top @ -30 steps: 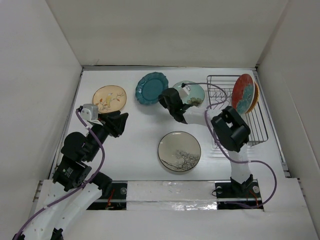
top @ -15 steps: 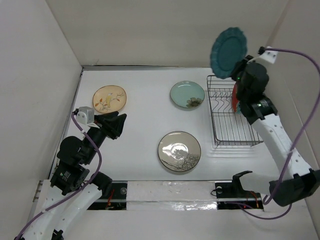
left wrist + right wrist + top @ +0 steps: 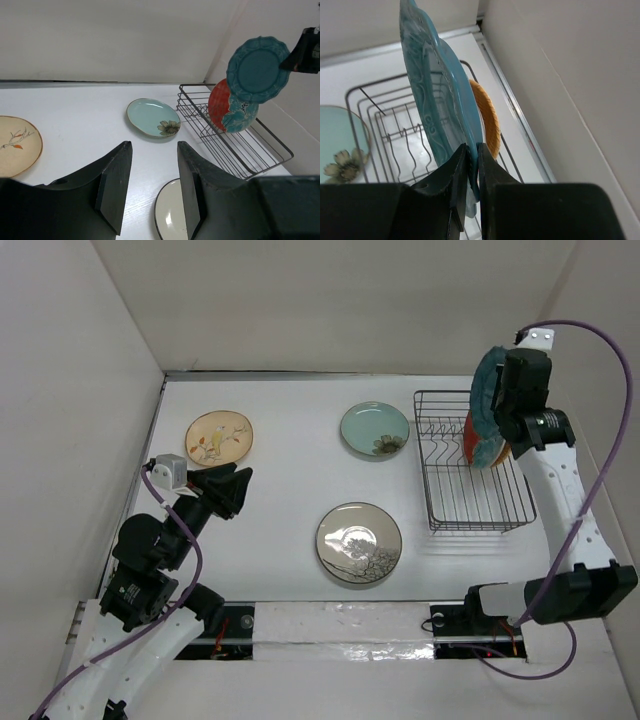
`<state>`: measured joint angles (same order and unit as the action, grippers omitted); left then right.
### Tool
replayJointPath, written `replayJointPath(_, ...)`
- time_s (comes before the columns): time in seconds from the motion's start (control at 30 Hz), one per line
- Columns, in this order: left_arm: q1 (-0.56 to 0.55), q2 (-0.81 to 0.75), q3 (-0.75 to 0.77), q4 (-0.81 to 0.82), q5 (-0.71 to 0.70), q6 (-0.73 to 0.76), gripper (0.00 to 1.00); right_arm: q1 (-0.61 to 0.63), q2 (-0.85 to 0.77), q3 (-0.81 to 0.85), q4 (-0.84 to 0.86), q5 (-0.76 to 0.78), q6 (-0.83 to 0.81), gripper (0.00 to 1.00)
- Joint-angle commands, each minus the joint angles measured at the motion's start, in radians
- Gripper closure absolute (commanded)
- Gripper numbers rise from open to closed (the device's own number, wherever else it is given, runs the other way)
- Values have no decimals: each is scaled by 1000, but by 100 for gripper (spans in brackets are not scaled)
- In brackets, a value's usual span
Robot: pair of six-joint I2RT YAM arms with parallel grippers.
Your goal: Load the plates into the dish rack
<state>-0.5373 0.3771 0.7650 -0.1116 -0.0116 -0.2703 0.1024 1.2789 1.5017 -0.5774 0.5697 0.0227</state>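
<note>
At the upper right, the right gripper (image 3: 468, 150), pinched on the rim of the dark teal scalloped plate (image 3: 485, 390), holds it edge-up over the black wire dish rack (image 3: 470, 502). It should lower straight into a free slot beside the orange plate (image 3: 487, 120). The left gripper (image 3: 153, 150) gapes empty.

Three plates (image 3: 359, 542) lie on the table (image 3: 290, 490), left of the dish rack (image 3: 478, 502).

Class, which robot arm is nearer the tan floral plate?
Left. The left arm ends just short of the tan floral plate, jaws open; the right arm is far across, over the dish rack, jaws shut on the teal plate.
</note>
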Motion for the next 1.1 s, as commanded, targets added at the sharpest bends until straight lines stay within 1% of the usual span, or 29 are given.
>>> replayJointPath(0.0,-6,-9,-6,46,7,3,62,-7,34,143,85,-10,-73,100)
replayJointPath(0.1,-6,-9,-7,46,7,5,62,-7,89,161,74,25,-89,100)
replayJointPath(0.6,-6,13,-6,44,7,5,62,11,238,155,70,153,-138,100)
replayJointPath(0.9,-6,26,-7,44,7,5,62,11,267,92,74,165,-124,100)
replayJointPath(1.07,-6,36,-9,46,7,5,62,11,264,13,90,90,-70,100)
